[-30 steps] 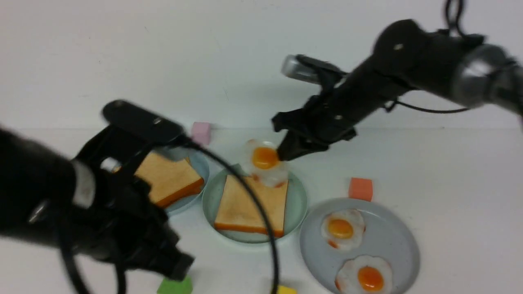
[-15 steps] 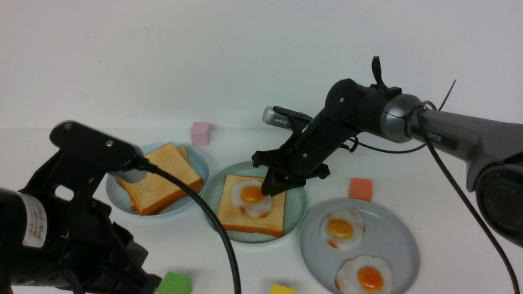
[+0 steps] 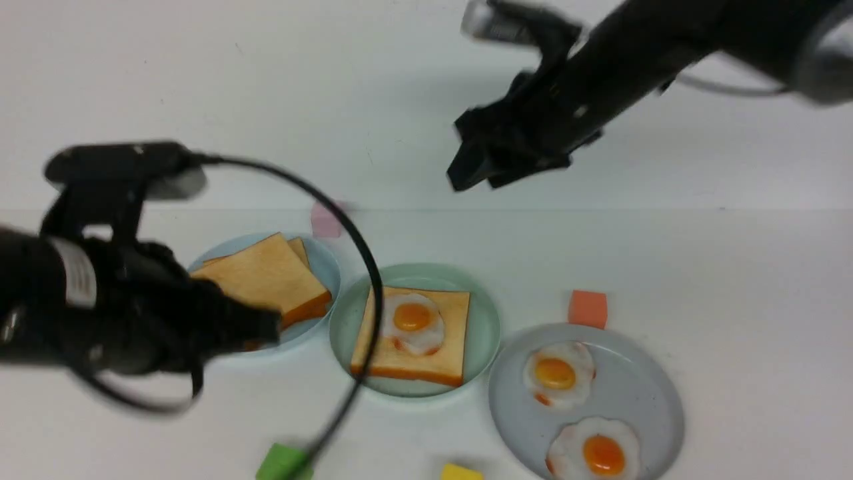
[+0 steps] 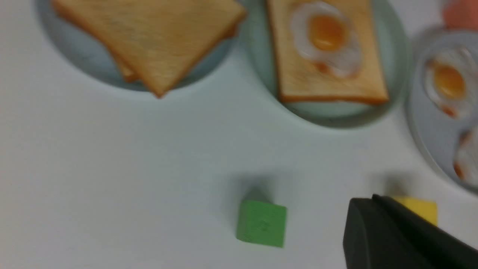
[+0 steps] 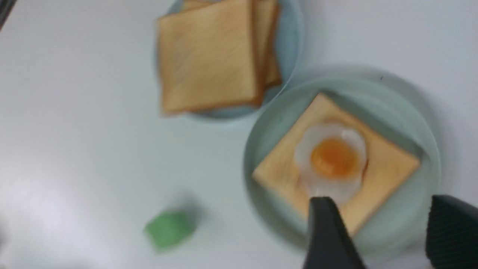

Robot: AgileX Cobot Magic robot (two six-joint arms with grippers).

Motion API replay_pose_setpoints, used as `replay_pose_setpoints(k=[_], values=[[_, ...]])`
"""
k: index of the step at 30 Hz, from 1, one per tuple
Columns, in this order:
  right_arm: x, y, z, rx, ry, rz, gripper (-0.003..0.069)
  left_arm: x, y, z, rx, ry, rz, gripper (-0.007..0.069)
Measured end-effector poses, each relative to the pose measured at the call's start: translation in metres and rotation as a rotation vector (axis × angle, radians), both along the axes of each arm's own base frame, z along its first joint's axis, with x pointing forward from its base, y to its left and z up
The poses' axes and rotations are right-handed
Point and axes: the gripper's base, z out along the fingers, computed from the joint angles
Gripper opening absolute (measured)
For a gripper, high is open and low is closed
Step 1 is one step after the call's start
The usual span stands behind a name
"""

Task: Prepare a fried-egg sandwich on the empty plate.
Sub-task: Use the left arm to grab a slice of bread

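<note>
The right gripper [image 3: 476, 179] has lifted clear, jaws apart and empty, leaving the egg [image 3: 412, 323] on the toast [image 3: 410, 360] on the green plate [image 3: 484, 333], while the left gripper [image 3: 263, 327] is shut and empty, and the next slice [image 3: 263, 277], likely light and stiff, suits an edge grip.

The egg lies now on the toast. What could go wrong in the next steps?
The top slice lies skewed on the lower slice and overhangs the blue plate; a grasp may drag both. The egg sits toward the toast's far edge; a slice set on it might shift it. The cable of the left arm crosses the mint plate in the front view and could snag.
</note>
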Motion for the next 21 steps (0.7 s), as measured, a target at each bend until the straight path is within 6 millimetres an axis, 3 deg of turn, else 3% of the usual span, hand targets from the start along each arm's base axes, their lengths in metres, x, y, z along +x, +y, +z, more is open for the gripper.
replay_pose_setpoints(k=[4,7,8,9,15,17,21], values=[[-0.039,-0.003,0.036,-0.032,-0.027,0.084,0.0213,0.032,0.027,-0.006,-0.053,0.101,0.137,0.0004],[-0.061,0.006,0.047,-0.041,-0.051,0.135,0.0051,0.056,0.051,-0.018,-0.185,0.183,0.235,0.0005],[-0.063,0.007,0.046,-0.045,-0.048,0.138,0.0042,0.057,0.051,-0.018,-0.207,0.189,0.237,0.0005],[-0.071,0.013,0.044,-0.056,-0.043,0.164,0.0003,0.068,0.065,-0.027,-0.272,0.225,0.291,0.0005],[-0.114,0.045,0.0,-0.174,0.042,0.306,-0.001,0.111,0.118,-0.069,-0.569,0.298,0.491,0.0074],[-0.118,0.048,-0.006,-0.18,0.045,0.312,-0.001,0.118,0.123,-0.075,-0.585,0.29,0.504,0.01],[-0.119,0.049,-0.013,-0.181,0.041,0.292,-0.0009,0.145,0.131,-0.101,-0.58,0.282,0.504,0.0267]])
